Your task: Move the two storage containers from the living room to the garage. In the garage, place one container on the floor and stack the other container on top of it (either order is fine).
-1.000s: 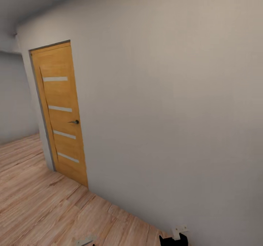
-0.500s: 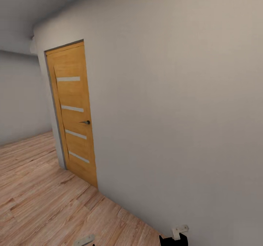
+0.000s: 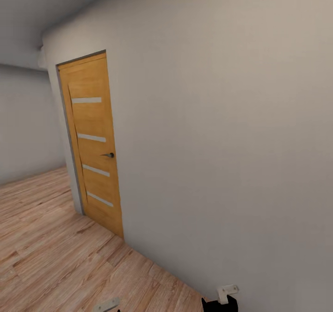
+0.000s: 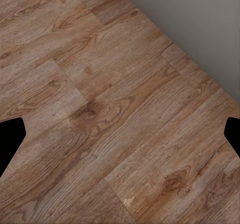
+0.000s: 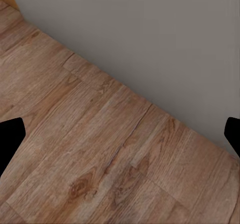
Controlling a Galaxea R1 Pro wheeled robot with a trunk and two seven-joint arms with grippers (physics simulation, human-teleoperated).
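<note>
Both grippers are seen spread wide with nothing between the fingers. In the left wrist view, the left gripper (image 4: 120,134) is shown as two black fingertips (image 4: 10,139) at the left and right edges of the frame, and bare wood-plank flooring (image 4: 100,109) lies in the gap between them. A strip of grey wall (image 4: 200,24) is seen at the upper right of that frame, meeting the planks along a slanted line.

In the right wrist view, the right gripper (image 5: 120,136) is likewise shown as black fingertips (image 5: 10,139) at the two side edges, held apart and empty. The wall fills the upper part of that frame and the planks the lower left.

In the head view, a large plain grey wall (image 3: 222,140) takes up the centre and right of the frame. A closed honey-coloured wooden door (image 3: 92,145) is set in it at the left, with four pale horizontal strips and a small dark handle (image 3: 109,155). Light wood-plank flooring (image 3: 55,247) covers the lower left. A dark robot part with a pale bracket (image 3: 222,300) is seen at the bottom edge, right of centre.

The two storage containers cannot be made out in any of the frames, so their place cannot be told; the surroundings are a wood-floored room, not the garage.
</note>
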